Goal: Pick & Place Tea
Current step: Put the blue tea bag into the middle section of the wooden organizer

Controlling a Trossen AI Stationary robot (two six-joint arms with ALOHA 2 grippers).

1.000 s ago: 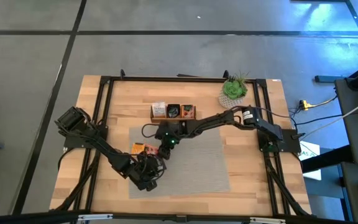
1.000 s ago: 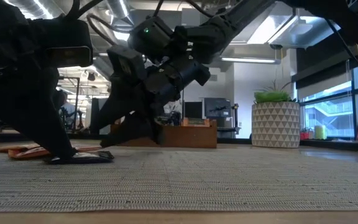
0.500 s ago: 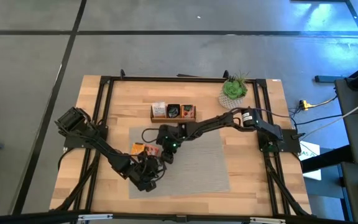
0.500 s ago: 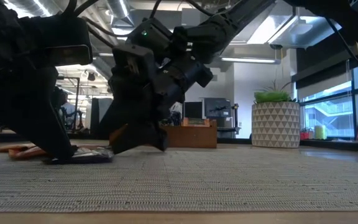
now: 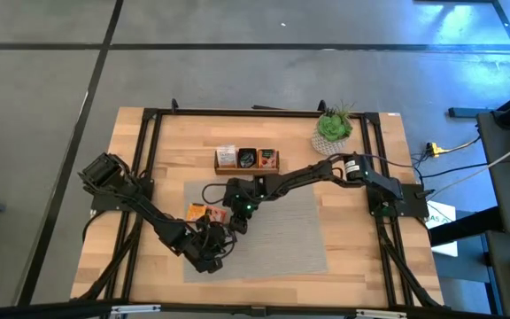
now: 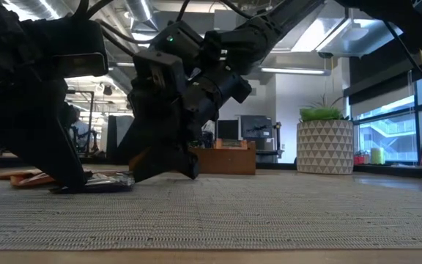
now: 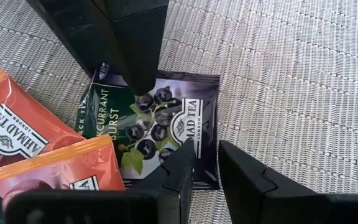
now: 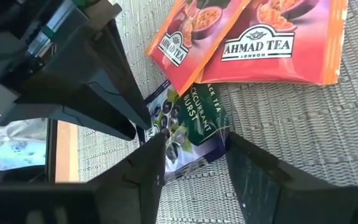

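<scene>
A dark blackcurrant tea sachet (image 7: 173, 124) lies flat on the grey mat (image 5: 290, 239), partly under two orange sachets (image 8: 260, 37). My left gripper (image 7: 207, 155) slants down at one corner of it, its fingers a narrow gap apart. My right gripper (image 8: 192, 140) comes from the opposite side, open, with its fingers spanning the sachet (image 8: 191, 115). More tea stands in the wooden tray (image 5: 218, 167) at the back. In the low view the sachet (image 6: 108, 183) lies on the mat below both grippers. My left gripper slants down from above at the dark sachet's corner (image 7: 205, 163). One fingertip (image 7: 179, 168) stands over that corner and the other over the mat just past the edge. I cannot tell whether it presses. My right gripper slants down from the far side. One fingertip (image 7: 140, 81) stands on the sachet's printed face (image 8: 174, 138), the other at its corner. I cannot tell whether they grip; the sachet lies flat.
A potted plant (image 5: 333, 128) stands at the back right of the table. A black frame (image 5: 149, 177) runs along the table's sides. The mat's right half lies bare. The two arms crowd each other over the sachets.
My right gripper has tipped further downward and its fingertips have come down to the mat at the dark sachet, close against my left gripper. The sachet has stayed flat where it was.
</scene>
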